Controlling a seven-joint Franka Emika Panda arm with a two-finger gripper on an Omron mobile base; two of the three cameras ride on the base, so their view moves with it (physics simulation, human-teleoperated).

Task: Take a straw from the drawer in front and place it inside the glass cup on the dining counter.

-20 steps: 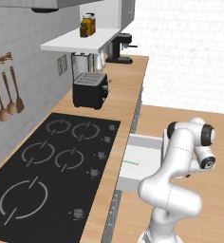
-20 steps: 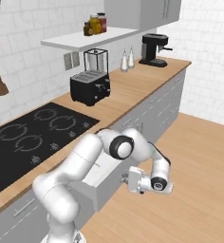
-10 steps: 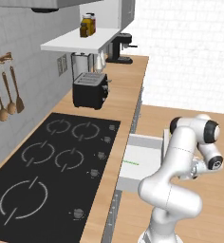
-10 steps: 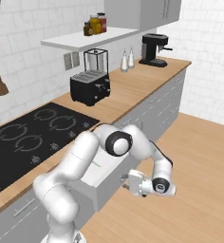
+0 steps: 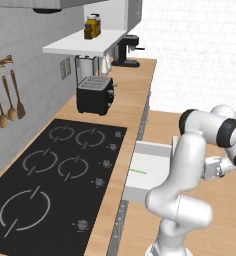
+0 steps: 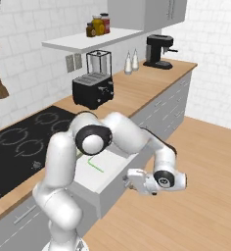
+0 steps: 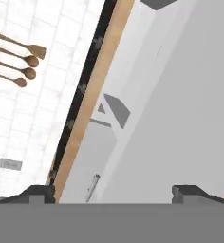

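Note:
The drawer (image 5: pixel 151 161) stands pulled out from under the cooktop counter, its white inside showing. In it lies the thin green straw (image 5: pixel 137 172), near the counter side; the right base view has the straw (image 6: pixel 94 165) in the drawer (image 6: pixel 112 191) too. My gripper (image 6: pixel 129 179) hovers just outside the drawer's grey front panel, level with it and facing it. My gripper (image 7: pixel 113 193) is open, with nothing between its fingertips (image 7: pixel 38 191); the panel (image 7: pixel 180 118) lies ahead of them. The glass cup and the dining counter are out of view.
A black cooktop (image 5: pixel 55 170) sits in the wooden counter left of the drawer. A black toaster (image 5: pixel 94 95), blender, shakers and coffee machine (image 5: pixel 126 50) stand further along. Wooden spoons (image 7: pixel 19 61) hang on the tiled wall. Wooden floor (image 6: pixel 196 196) spreads to my right.
The jaws have gone from nearly shut to wide open just outside the drawer front. The arm's elbow has shifted a good way; the drawer stays open with the straw in it.

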